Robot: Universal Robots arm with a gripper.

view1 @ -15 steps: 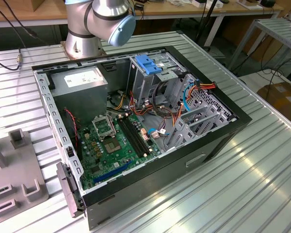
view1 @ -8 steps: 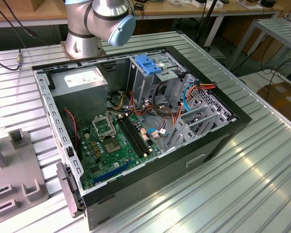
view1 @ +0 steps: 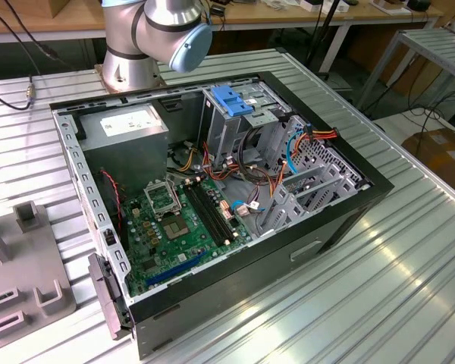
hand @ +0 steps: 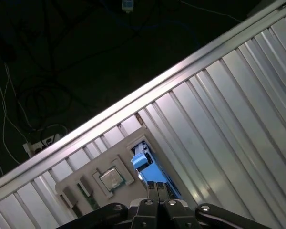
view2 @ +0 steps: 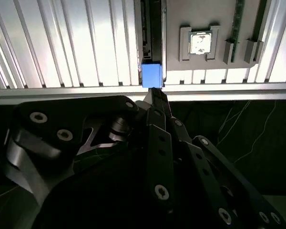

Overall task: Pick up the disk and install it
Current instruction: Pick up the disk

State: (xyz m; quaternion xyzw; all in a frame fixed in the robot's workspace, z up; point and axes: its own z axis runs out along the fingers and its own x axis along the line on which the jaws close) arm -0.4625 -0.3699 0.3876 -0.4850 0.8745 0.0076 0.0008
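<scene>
One pincer [view2: 154, 94] well above blue-framed disk [view2: 151, 76] at grey plate [view2: 200, 12] edge.

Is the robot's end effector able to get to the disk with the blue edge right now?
Probably yes. In the second wrist view the end effector is well above the disk, which stands on edge by the grey holder, with nothing between them.

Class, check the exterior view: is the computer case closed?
No: the case lies open on its side, with the motherboard inside in plain sight.
</scene>
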